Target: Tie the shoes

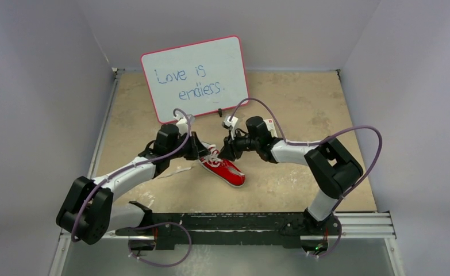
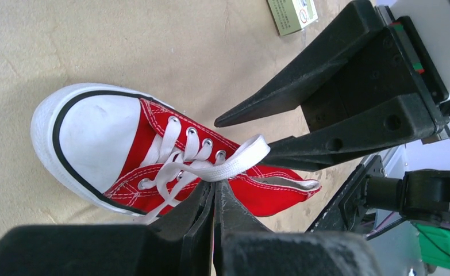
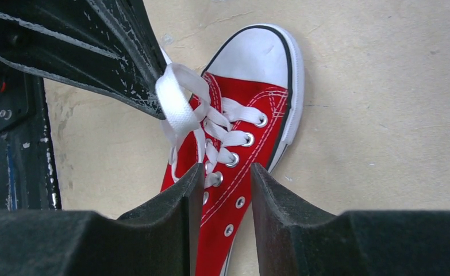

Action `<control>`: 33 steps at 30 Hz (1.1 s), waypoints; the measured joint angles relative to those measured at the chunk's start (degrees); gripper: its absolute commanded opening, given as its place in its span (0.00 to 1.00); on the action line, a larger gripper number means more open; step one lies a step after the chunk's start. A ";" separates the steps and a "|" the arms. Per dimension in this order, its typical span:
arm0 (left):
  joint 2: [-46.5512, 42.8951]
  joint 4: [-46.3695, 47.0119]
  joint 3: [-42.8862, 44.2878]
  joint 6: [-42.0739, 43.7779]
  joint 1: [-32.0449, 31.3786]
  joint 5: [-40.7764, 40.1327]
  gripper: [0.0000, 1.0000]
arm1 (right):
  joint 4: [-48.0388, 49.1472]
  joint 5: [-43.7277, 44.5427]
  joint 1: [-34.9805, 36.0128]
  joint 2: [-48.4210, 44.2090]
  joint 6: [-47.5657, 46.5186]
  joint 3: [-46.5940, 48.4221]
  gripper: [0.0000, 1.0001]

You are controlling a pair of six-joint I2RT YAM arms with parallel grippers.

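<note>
A small red sneaker (image 1: 229, 171) with a white toe cap lies on the tan table between both arms, toe toward the back left. My left gripper (image 1: 203, 151) is shut on a loop of the white lace (image 2: 234, 164), pinched at the fingertips (image 2: 215, 183) just above the eyelets. The shoe (image 2: 113, 144) lies below them. My right gripper (image 1: 223, 152) is open, with its fingertips either side of the shoe's upper eyelets (image 3: 227, 170). It holds nothing. In the right wrist view, the left gripper (image 3: 151, 102) holds the lace loop (image 3: 176, 106) up over the shoe (image 3: 251, 109).
A whiteboard (image 1: 195, 77) with handwriting leans at the back. A small white box (image 2: 291, 12) lies on the table behind the right gripper. Grey walls close in left and right. A black rail (image 1: 239, 221) runs along the front edge.
</note>
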 measured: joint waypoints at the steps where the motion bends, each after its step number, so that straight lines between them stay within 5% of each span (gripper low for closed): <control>1: -0.28 0.57 -0.59 -0.83 0.04 -0.15 0.00 | 0.00 -0.28 0.13 0.24 -0.02 0.00 0.38; 22: -5.42 2.14 -3.19 -7.13 0.76 -2.25 0.00 | 1.99 0.85 4.37 0.57 -5.22 0.59 0.40; 28: -5.66 2.23 -3.67 -8.46 1.03 -2.43 0.00 | 2.45 8.24 4.31 -4.35 1.88 -4.15 0.55; 33: -5.79 5.16 -6.08 -11.32 1.05 -2.43 0.00 | 3.80 10.64 3.23 -11.06 11.34 -10.38 0.55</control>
